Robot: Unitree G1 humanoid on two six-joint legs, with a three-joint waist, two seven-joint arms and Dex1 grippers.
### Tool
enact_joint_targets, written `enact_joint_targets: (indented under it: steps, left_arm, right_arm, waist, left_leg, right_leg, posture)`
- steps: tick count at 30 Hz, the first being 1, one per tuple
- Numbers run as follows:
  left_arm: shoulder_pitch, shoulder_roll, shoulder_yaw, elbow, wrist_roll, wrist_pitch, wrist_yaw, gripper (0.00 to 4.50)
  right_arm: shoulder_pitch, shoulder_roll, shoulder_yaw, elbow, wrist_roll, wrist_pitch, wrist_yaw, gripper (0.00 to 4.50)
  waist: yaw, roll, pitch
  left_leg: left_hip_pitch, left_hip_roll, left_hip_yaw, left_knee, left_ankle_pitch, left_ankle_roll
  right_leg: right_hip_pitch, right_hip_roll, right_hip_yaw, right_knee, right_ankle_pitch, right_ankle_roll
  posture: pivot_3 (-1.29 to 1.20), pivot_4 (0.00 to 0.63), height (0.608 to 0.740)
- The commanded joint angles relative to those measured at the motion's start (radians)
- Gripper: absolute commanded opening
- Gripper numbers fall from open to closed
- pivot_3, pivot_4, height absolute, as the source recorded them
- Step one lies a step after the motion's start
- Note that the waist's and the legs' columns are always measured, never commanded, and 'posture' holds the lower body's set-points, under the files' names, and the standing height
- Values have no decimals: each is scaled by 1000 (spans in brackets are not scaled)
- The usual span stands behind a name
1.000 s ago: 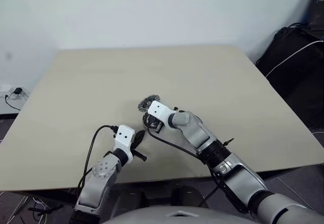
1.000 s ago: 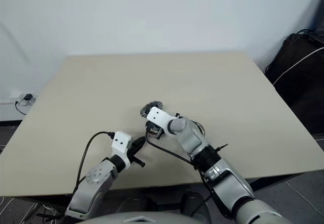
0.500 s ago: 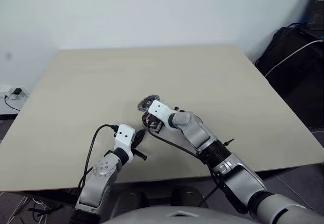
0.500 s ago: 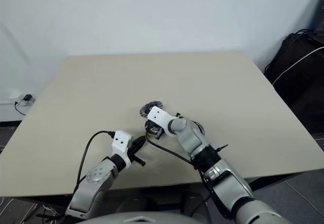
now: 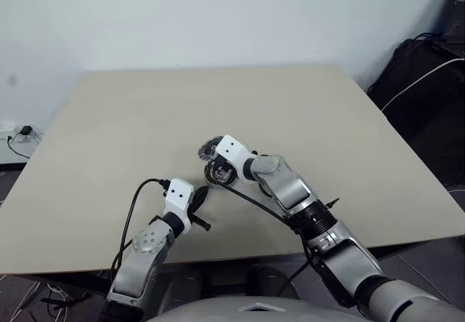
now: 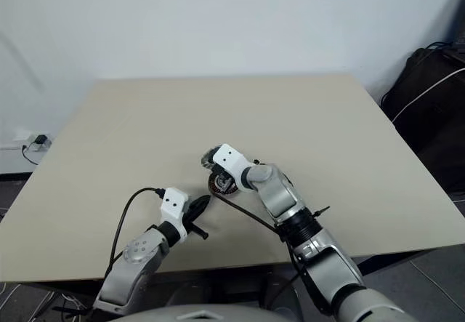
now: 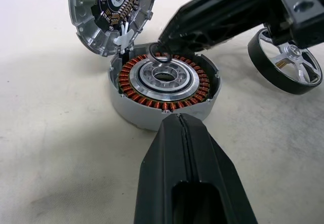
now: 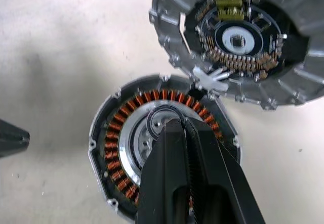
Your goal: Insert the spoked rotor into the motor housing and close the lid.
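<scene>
In the left wrist view, the closed left gripper point(image 7: 182, 125) is seen just short of the motor housing point(image 7: 164, 90); the hinged-open lid point(image 7: 111, 9) stands at eleven o'clock, the spoked rotor point(image 7: 286, 62) at two. In the right wrist view, the closed right gripper point(image 8: 177, 125) is poised over the housing's centre, holding a thin dark ring.

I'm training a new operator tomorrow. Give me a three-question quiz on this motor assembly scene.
1. True or false: the rotor already sits inside the housing.
2. The lid is: A) closed flat on the housing; B) hinged open, tilted up at the housing's edge; C) lying across the table.
3. Which gripper has its shut tips over the housing's centre?

Key:
1. False; it stands on the table beside the housing.
2. B.
3. The right gripper; the left gripper is shut, short of the housing.
</scene>
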Motion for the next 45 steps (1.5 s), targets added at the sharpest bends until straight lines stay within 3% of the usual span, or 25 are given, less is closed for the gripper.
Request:
enact_joint_targets:
  steps: [1,32,37,45]
  left_arm:
    - [-14,-1,3,-20,0,-20,-6,0]
    - [-6,-4,5,-33,-1,-16,8,0]
    - [-5,-5,4,-34,-1,-16,8,0]
    - [-4,-5,3,-34,-3,-16,5,0]
  right_arm:
    - [-21,-3,-8,-14,6,-2,3,28]
    - [-38,6,-14,87,18,-12,-9,28]
    - [-39,10,-25,87,18,-17,-25,1320]
    - [-39,6,-42,51,25,-18,-32,1320]
  waist:
    - [0,0,0]
    - [1,0,0]
    - [0,0,0]
    - [0,0,0]
  left_leg:
    - [0,0,0,0,0,0]
    - [0,0,0,0,0,0]
    - [0,0,0,0,0,0]
    - [0,0,0,0,0,0]
  right_leg:
    - [0,0,0,0,0,0]
    - [0,0,0,0,0,0]
    - [0,0,0,0,0,0]
    - [0,0,0,0,0,0]
  posture:
    - [0,0,740]
    - [0,0,740]
    - [0,0,740]
    - [0,0,740]
